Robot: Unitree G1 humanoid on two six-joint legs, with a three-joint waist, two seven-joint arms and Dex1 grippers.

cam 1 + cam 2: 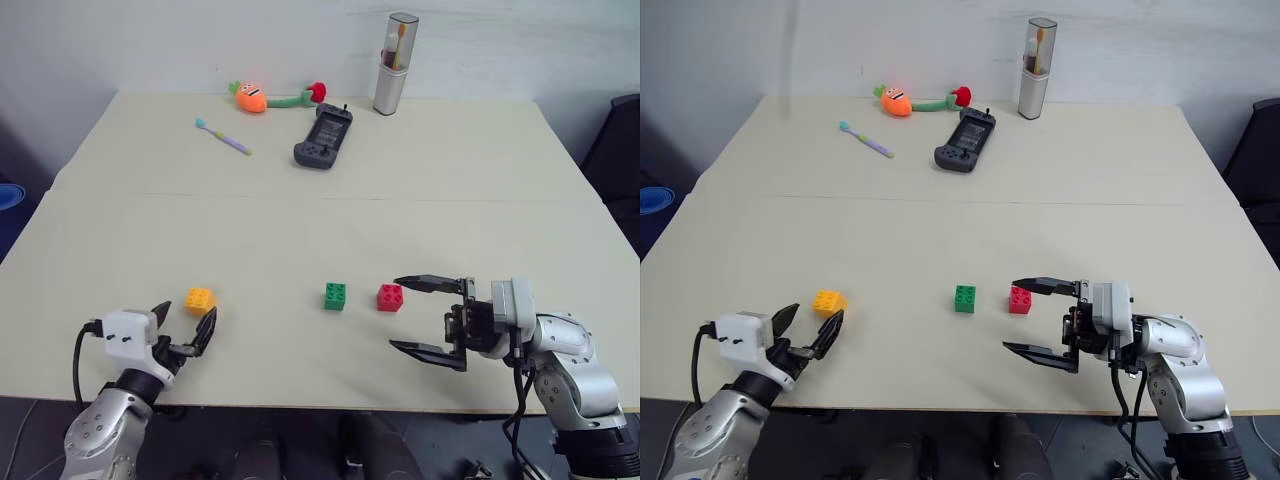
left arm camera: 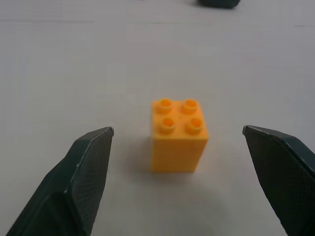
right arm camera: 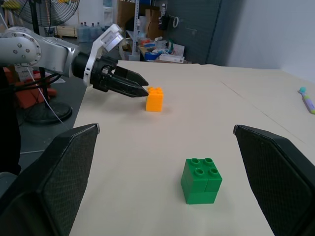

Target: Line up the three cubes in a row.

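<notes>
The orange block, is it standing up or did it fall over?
Standing up. The orange block sits flat on the table with its four round bumps facing up, between the left gripper's open fingers, which don't touch it.

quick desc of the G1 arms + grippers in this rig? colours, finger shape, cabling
Silver-grey metal arm links. Left gripper: white wrist housing, black cable looping off it. Right gripper: grey-white housing, black mount, black cables below. Fingers are black, wedge-shaped, tapering to tips, with fine cross-hatched pads.
</notes>
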